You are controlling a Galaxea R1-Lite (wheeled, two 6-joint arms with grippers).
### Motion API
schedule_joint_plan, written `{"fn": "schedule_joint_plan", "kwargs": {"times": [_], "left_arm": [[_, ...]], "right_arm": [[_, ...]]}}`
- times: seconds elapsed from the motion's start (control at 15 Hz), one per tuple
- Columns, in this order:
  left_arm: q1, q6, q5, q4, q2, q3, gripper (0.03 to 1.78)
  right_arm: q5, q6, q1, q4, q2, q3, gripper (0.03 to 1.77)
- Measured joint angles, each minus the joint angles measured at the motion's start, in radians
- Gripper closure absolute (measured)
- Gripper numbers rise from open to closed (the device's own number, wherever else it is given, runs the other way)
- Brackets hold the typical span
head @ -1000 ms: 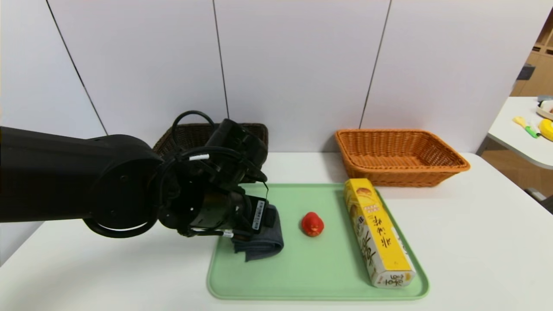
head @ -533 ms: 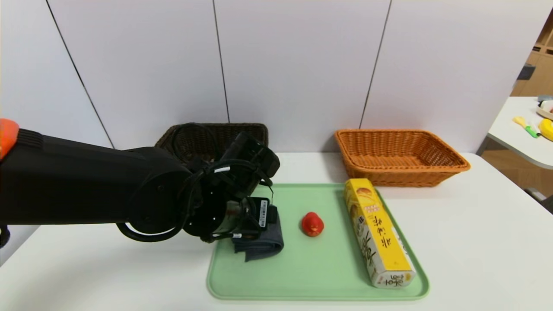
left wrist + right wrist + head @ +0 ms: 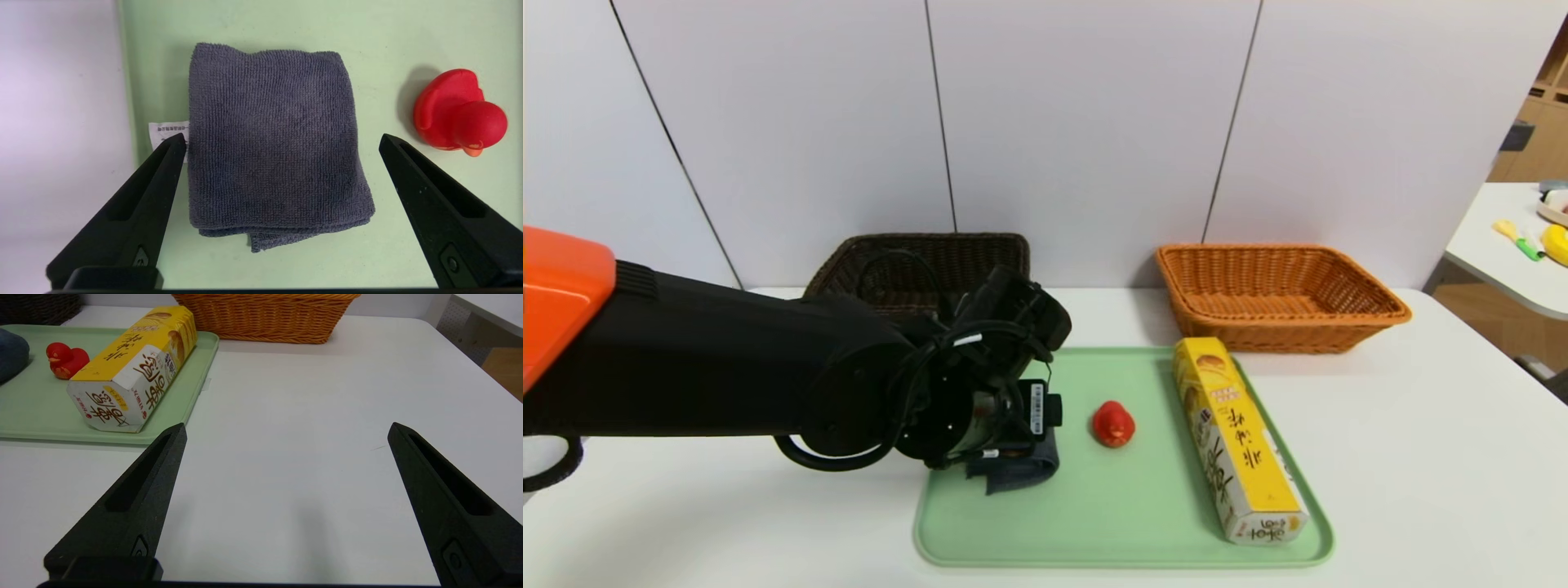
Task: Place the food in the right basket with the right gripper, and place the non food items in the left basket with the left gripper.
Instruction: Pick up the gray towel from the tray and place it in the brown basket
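The left gripper [image 3: 282, 143] hangs wide open and empty above the folded grey cloth [image 3: 273, 143] on the green tray [image 3: 1111, 523], beside the red duck [image 3: 1113, 424]. The right gripper [image 3: 286, 433], also open and empty, hovers over the white table [image 3: 306, 457] near the yellow carton [image 3: 130, 371].

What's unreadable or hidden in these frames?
- Head view: most of the grey cloth is hidden by the left pincer.
- Head view: the dark basket floor is blocked by the arm's cables.
- Left wrist view: the cloth's white tag print is too small.
- Right wrist view: the orange basket is cut off at the edge.
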Motion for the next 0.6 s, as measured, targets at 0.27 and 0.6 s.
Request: {"fn": "schedule_joint_plan", "kwargs": {"times": [0.27,0.6], "left_arm": [[0.000,0.000,0.003,-0.001,0.029,0.005,0.12],[0.000,0.000,0.043,-0.002,0.066,0.002,0.12]], "right_arm": [[0.000,0.000,0.000,0.000,0.000,0.000,0.10],[0.000,0.000,0.000,0.000,0.000,0.000,0.10]]}}
